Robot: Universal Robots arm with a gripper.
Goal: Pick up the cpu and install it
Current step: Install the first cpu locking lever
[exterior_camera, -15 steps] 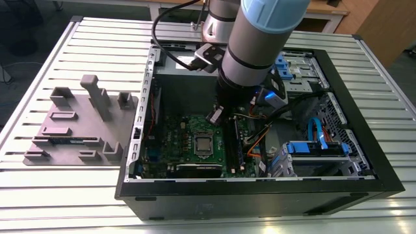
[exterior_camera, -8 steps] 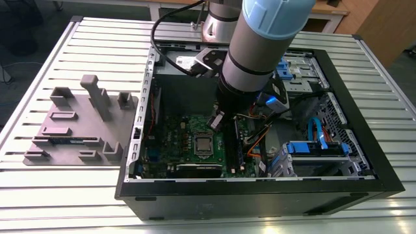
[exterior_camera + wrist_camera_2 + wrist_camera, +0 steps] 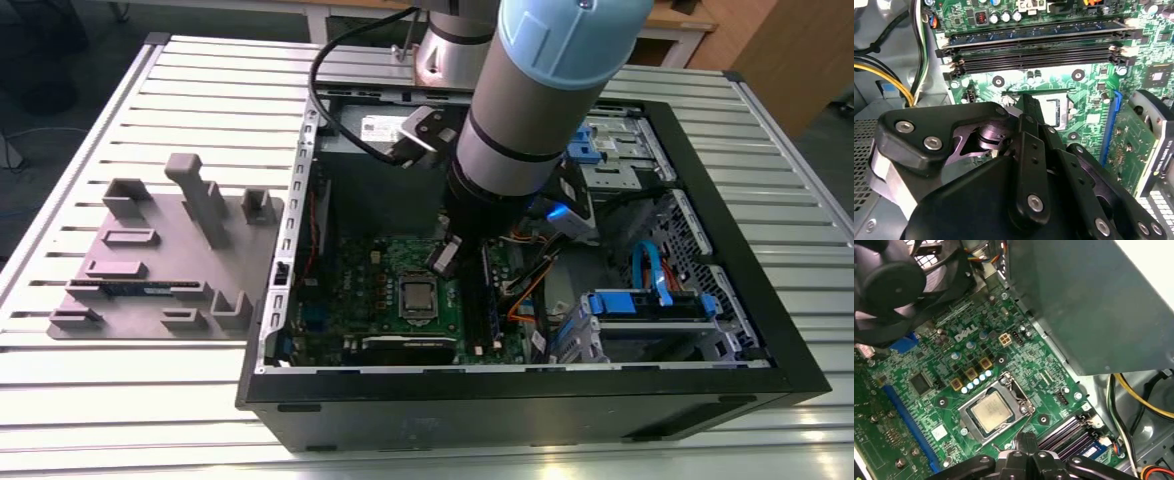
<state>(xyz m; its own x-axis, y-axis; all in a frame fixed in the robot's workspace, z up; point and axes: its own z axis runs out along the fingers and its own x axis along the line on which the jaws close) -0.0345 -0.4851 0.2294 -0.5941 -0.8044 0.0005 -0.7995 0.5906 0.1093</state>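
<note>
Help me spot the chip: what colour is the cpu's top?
Silvery with a tan sheen; the cpu shows best in the first wrist view.

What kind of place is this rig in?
Probably a robotics lab or test cell for PC assembly: an open computer case on a slatted metal table, a grey fixture plate beside it, and the gripper above the motherboard and its cpu.

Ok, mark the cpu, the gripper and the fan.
cpu [image 3: 990,411]: first wrist view, middle of its silver metal top.
gripper [image 3: 1026,440]: first wrist view, where its shut fingertips meet.
fan [image 3: 888,280]: first wrist view, on its black hub.
</note>
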